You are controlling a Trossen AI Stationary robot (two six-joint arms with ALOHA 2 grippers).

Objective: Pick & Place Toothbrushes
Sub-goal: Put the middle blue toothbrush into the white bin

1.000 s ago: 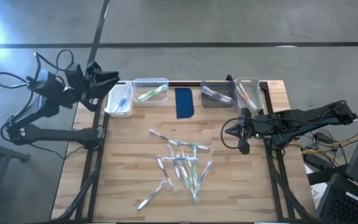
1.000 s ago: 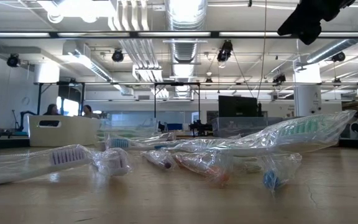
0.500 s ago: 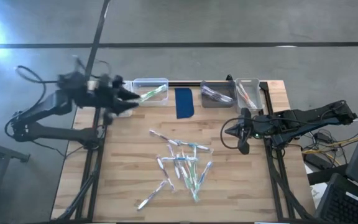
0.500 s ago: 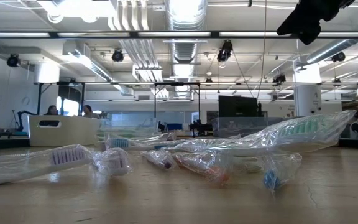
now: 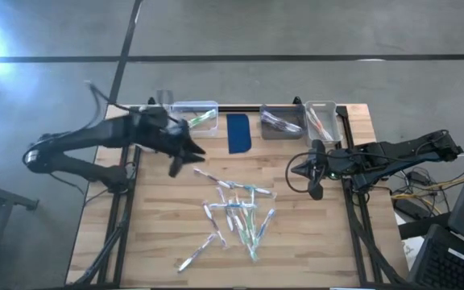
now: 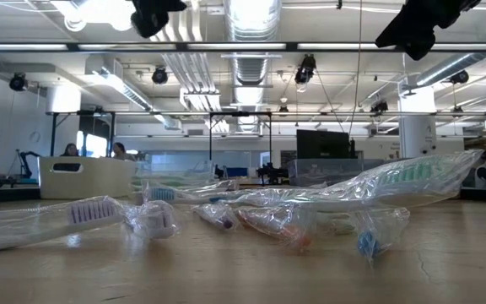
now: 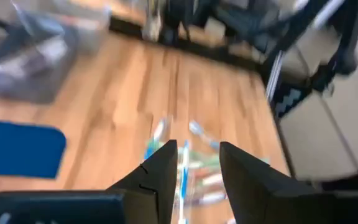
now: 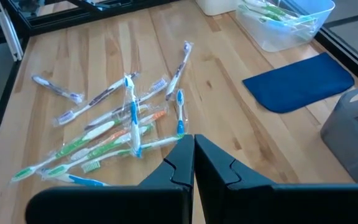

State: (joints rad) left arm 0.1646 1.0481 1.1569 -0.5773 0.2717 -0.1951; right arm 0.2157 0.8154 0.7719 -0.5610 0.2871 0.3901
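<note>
Toothbrushes [image 5: 234, 216] lay piled mid-tabletop [image 5: 159, 225]; left end effector [image 5: 185, 155] hovered nearby, parted, empty; blue pad [image 5: 238, 133] and bins [image 5: 195, 119] behind.

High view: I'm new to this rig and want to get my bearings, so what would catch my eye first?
A loose heap of wrapped toothbrushes lies mid-table. The left gripper, fingers apart and empty, hangs over the table's far left part, just short of the heap. Along the far edge stand plastic bins either side of a blue pad, and the right gripper waits shut near the right edge.
</note>
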